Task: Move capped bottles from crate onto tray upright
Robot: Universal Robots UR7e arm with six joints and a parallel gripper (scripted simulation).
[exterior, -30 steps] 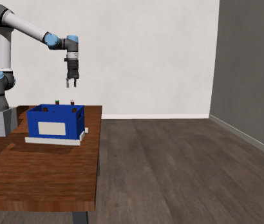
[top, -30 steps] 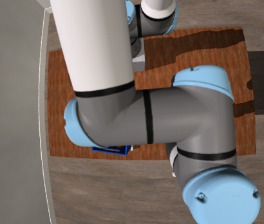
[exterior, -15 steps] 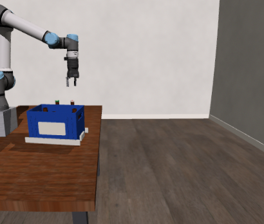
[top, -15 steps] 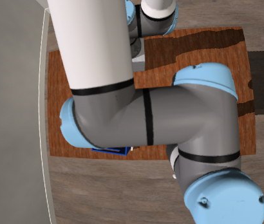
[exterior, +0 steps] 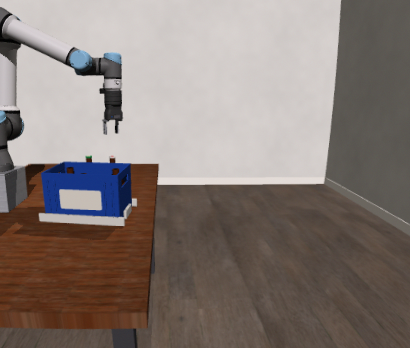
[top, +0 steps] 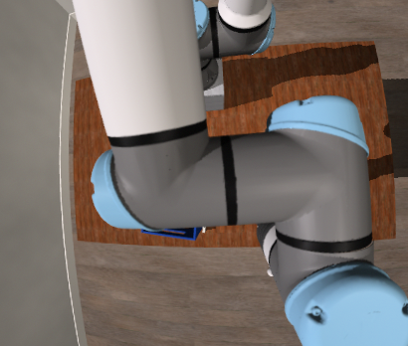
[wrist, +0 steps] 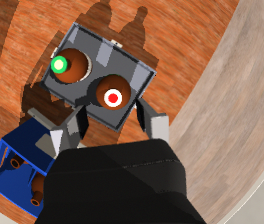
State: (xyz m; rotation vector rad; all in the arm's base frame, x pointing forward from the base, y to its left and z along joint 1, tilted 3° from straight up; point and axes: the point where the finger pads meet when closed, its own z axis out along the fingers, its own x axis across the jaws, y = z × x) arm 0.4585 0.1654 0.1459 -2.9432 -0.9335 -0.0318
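A plain white plastered back wall (exterior: 223,75) fills the upper middle of the exterior view, evenly lit, with a pale skirting board (exterior: 243,180) running along its foot. On the right side of the frame a darker grey side wall (exterior: 388,100) angles toward us, its own light skirting strip sloping down to the lower right. Dark brown wood-plank flooring (exterior: 283,260) spreads across the lower right. At lower left sits a reddish-brown wooden table top (exterior: 63,270), soft shadows lying across it, a dark leg (exterior: 124,338) showing beneath its front edge.
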